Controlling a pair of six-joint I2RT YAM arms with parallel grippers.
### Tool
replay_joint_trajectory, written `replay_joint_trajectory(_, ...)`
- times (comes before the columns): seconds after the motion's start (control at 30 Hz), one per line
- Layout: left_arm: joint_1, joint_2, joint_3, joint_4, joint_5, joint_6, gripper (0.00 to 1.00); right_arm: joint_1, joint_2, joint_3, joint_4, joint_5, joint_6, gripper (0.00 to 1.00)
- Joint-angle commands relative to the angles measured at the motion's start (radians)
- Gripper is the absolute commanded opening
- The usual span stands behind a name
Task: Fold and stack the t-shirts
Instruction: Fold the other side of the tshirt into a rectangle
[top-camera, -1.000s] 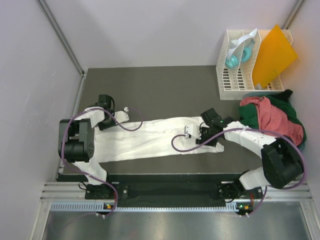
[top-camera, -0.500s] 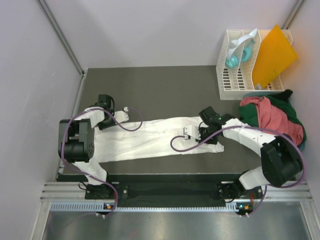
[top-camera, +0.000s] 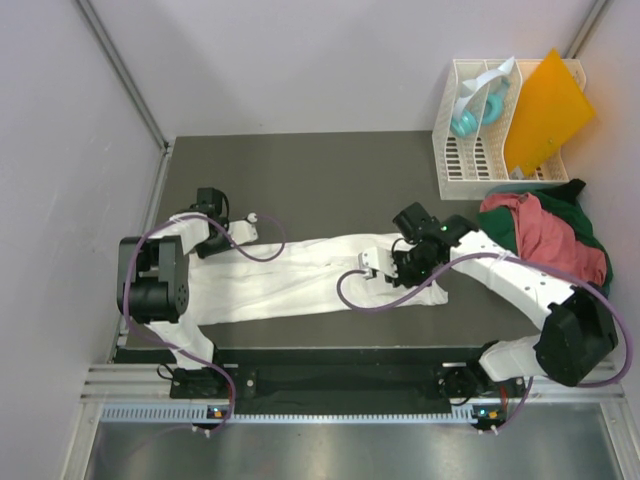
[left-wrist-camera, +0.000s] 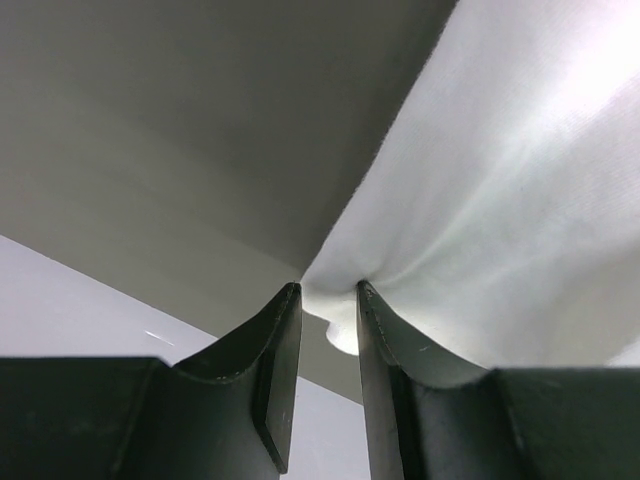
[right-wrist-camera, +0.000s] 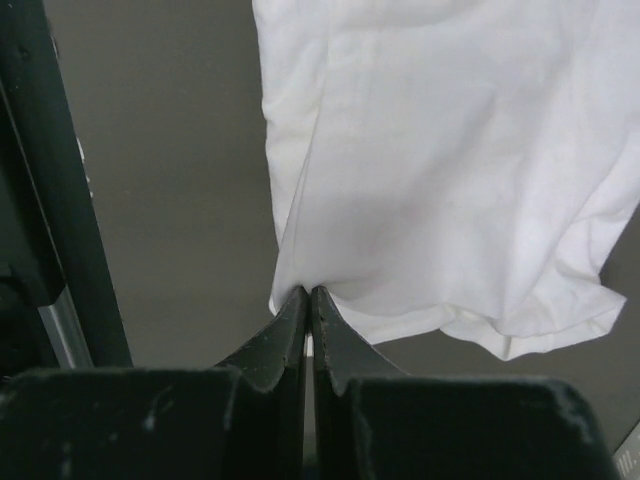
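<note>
white t-shirt (top-camera: 300, 275) lies stretched in a long band across the near half of the dark bench (top-camera: 330, 170), running from the left arm to the right arm, wider and more rumpled at its left end. the left gripper (left-wrist-camera: 328, 295) is partly open at the shirt's far left corner. in the left wrist view a small fold of white cloth sits between the two dark fingers (left-wrist-camera: 275, 350), and the fabric fans out from there up to the right over the grey bench surface. the right gripper (right-wrist-camera: 308, 292) is closed, its fingers pressed together on an edge of the same shirt at the right end. in the right wrist view the cloth spreads away from the tips with soft creases and a rolled hem at its lower right.

a salmon-red t-shirt (top-camera: 555, 235) and a dark green t-shirt (top-camera: 585, 215) lie crumpled together in a heap at the right edge of the bench, beside the right arm and apart from the white one. behind that heap stands a white slatted rack (top-camera: 470, 165) with an orange sheet (top-camera: 548, 105) leaning in it and a teal item (top-camera: 465, 122) in its left part. a purple cable (top-camera: 350, 290) loops from the right arm over the white cloth.
</note>
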Motion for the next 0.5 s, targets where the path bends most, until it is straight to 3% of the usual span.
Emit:
replay_joint_trajectory(0.0, 0.006, 0.007, 0.034, 0.021, 0.017, 0.012, 0.34, 0.028, -0.021, 0.125, -0.093, -0.087, 0.004, 0.0)
replay_joint_trajectory(0.17, 0.004, 0.017, 0.038, 0.024, 0.021, 0.014, 0.34, 0.044, -0.031, 0.153, -0.107, -0.056, -0.019, 0.0)
replay_joint_trajectory(0.47, 0.007, 0.013, 0.029, 0.034, 0.027, 0.021, 0.34, 0.131, -0.052, -0.048, -0.071, 0.013, -0.037, 0.01)
